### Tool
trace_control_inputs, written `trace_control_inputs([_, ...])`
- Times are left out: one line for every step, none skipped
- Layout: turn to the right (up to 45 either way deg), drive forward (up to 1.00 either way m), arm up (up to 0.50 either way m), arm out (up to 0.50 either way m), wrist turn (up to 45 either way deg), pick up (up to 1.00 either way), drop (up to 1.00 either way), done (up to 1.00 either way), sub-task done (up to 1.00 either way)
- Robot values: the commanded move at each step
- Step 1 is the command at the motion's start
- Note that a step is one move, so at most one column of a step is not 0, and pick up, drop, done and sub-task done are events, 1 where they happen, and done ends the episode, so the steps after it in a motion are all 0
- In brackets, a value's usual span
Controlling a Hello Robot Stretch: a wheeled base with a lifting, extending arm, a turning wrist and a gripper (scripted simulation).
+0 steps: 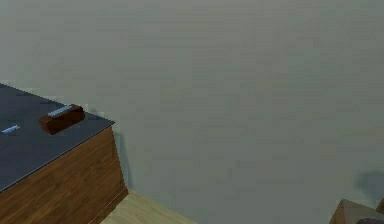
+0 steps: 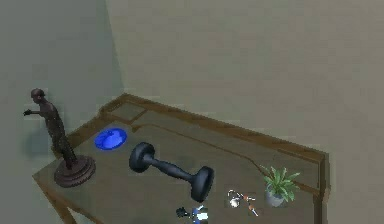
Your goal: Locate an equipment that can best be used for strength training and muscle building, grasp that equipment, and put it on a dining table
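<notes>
One dumbbell [image 2: 171, 171], black, lies on its side mid table [image 2: 200, 122], wood-rimmed with dark top. On same table: one dark statue [image 2: 55, 130] upright at arm side view's left, one blue dish [image 2: 112, 139] between statue and dumbbell, one potted plant [image 2: 277, 186] at right, two small pale things [image 2: 193, 212] [image 2: 241, 201] near front edge. Forward view: one wooden cabinet [image 1: 70, 175], one brown box [image 1: 61, 118] on top. Gripper state: cannot tell.

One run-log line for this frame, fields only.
target: dumbbell lying on table between statue and plant | gripper: not in view, load cannot tell
</notes>
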Motion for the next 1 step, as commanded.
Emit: trace_control_inputs([0.0, 0.0, 0.34, 0.0, 0.0, 0.0, 0.0, 0.0, 0.0])
